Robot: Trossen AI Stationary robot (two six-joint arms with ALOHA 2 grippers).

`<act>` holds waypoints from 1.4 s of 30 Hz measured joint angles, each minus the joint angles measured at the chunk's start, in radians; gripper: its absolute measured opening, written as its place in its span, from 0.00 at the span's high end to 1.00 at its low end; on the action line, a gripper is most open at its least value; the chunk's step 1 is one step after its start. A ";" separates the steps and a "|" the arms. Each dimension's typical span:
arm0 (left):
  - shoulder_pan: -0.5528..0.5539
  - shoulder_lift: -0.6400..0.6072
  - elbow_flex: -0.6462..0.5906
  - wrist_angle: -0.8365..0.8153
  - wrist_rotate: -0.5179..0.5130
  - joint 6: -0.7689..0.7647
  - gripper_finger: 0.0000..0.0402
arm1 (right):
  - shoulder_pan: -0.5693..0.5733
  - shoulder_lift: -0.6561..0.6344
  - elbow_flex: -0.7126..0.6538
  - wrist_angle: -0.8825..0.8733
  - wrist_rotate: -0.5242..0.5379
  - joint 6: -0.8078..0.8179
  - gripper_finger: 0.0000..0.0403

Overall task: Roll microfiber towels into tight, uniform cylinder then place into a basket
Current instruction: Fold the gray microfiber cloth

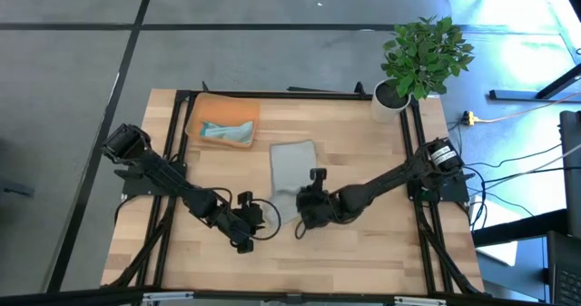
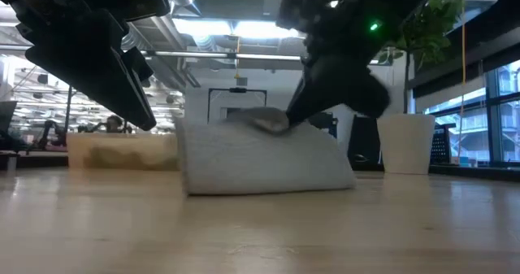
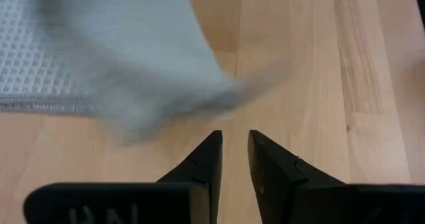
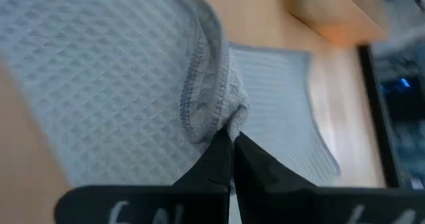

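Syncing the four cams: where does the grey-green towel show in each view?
High view: grey-green towel at table centre, near edge under the right gripper.
Low view: centre, lifted into a hump.
Left wrist view: far side, blurred, beyond the empty left gripper.
Right wrist view: fills the picture, hem pinched.
Shared landmark: the pinched hem.

Leafy green plant in white pot at table corner, wooden tabletop, perhaps cables on floor

Grey-green towel on wooden table, jaws slightly apart, empty.
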 joint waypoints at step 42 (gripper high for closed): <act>0.001 0.000 0.000 0.000 -0.206 0.031 0.84 | -0.221 0.000 -0.005 0.010 0.233 0.022 0.98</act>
